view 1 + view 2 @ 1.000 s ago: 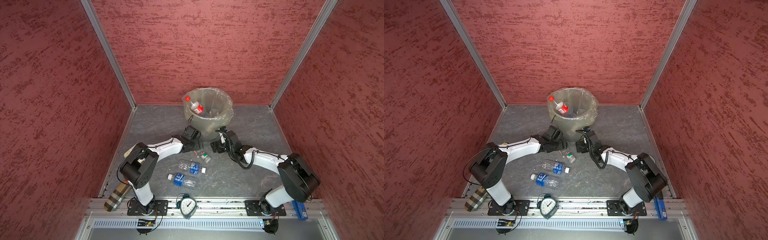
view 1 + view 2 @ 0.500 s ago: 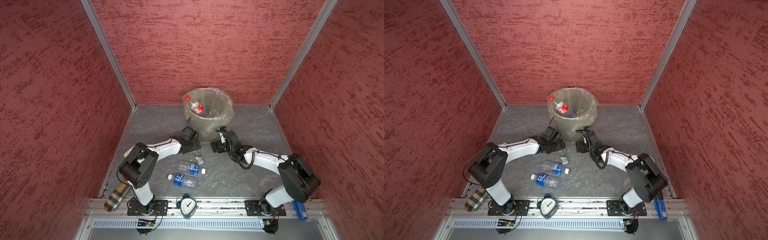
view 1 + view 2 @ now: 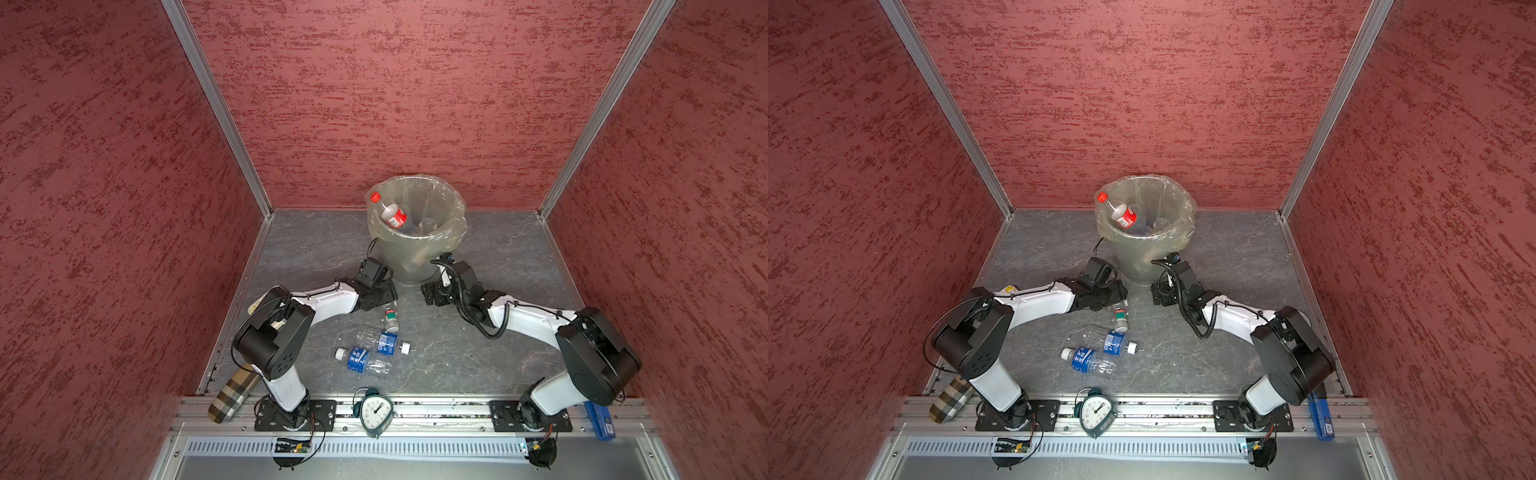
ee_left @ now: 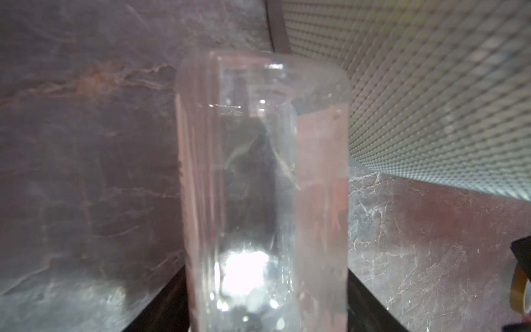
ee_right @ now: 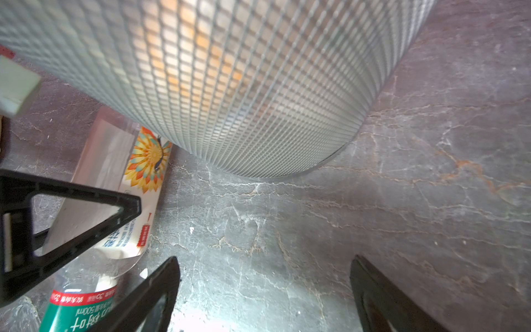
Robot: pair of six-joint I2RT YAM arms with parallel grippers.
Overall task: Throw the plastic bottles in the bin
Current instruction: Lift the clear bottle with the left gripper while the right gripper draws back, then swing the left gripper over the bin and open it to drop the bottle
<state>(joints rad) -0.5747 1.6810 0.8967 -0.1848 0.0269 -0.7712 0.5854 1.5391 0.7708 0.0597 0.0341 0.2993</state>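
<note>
A green-labelled bottle (image 3: 391, 320) was found between the jaws of the left gripper (image 3: 383, 301), beside the bin (image 3: 409, 257); a pinch could not be confirmed. The right gripper (image 5: 264, 260) was seen spread wide.

Robot lab test cell: 3 red textured walls (image 3: 395, 83), aluminium rail (image 3: 436, 409), 2 bolted arms (image 3: 328, 301).
</note>
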